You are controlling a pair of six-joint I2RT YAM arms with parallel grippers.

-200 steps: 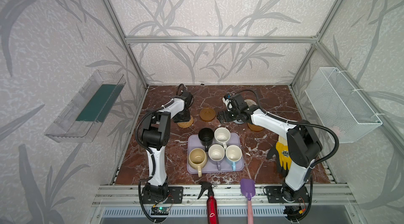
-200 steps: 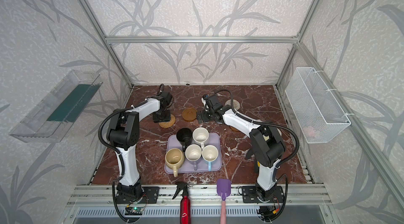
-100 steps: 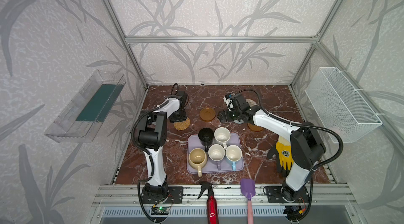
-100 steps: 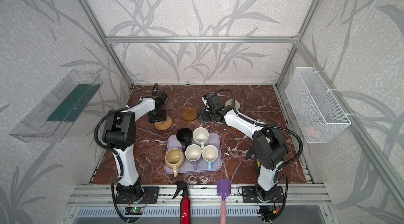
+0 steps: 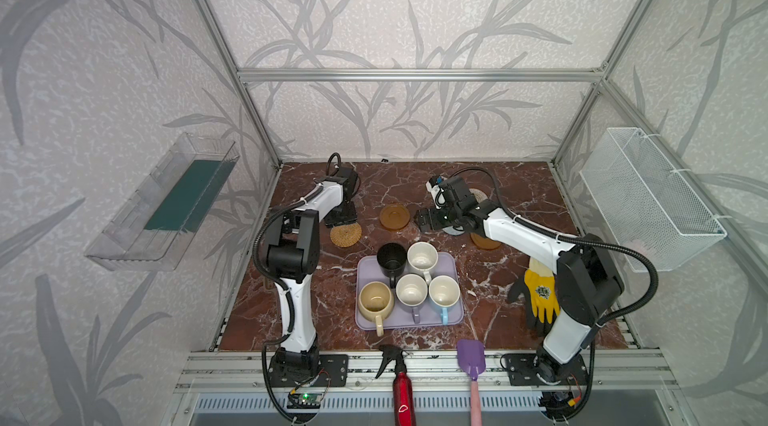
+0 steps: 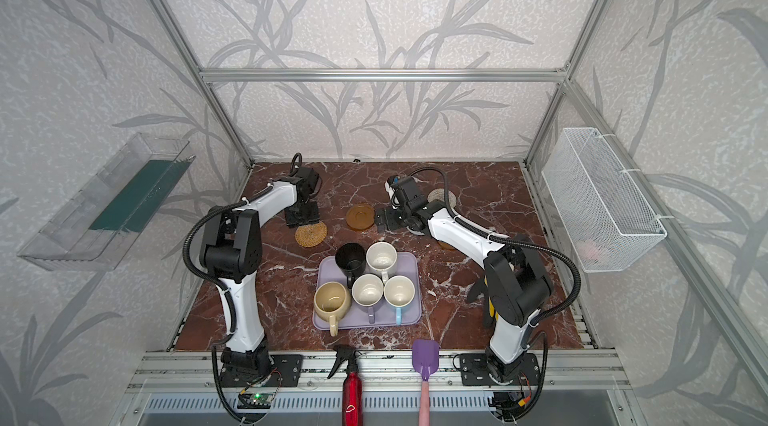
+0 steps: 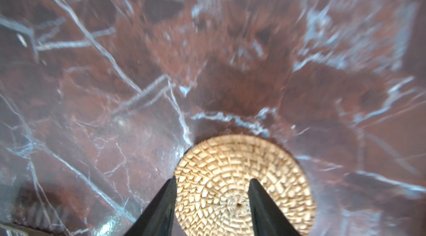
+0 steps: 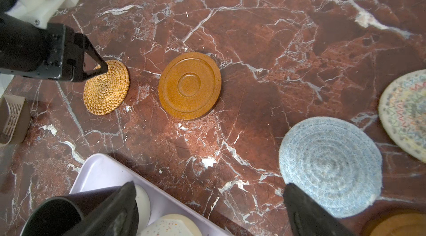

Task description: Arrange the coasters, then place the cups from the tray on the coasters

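My left gripper [image 7: 213,188] stands open just above the golden rattan coaster [image 7: 244,177], which lies flat on the marble at the left [image 5: 345,234]. An amber coaster [image 5: 394,216] lies to its right. My right gripper [image 8: 209,187] hangs wide open and empty between that one and the grey-blue coaster [image 8: 330,166]. The cream woven coaster [image 8: 405,112] and a second amber coaster [image 8: 401,225] lie beyond, partly under the right arm in both top views. The lavender tray [image 5: 451,266] holds the black [image 5: 391,257], speckled white [image 5: 422,255], cream-yellow [image 5: 375,298], lavender [image 5: 411,290] and light blue [image 5: 444,293] cups.
A yellow and black glove [image 5: 540,295] lies by the right arm's base. A red spray bottle [image 5: 401,386] and a purple spatula [image 5: 471,357] rest on the front rail. A wire basket [image 5: 648,199] hangs on the right wall, a clear bin [image 5: 166,203] on the left.
The left gripper's jaws have widened over the rattan coaster, which has shifted slightly to the left and now lies free. The right gripper has barely moved.
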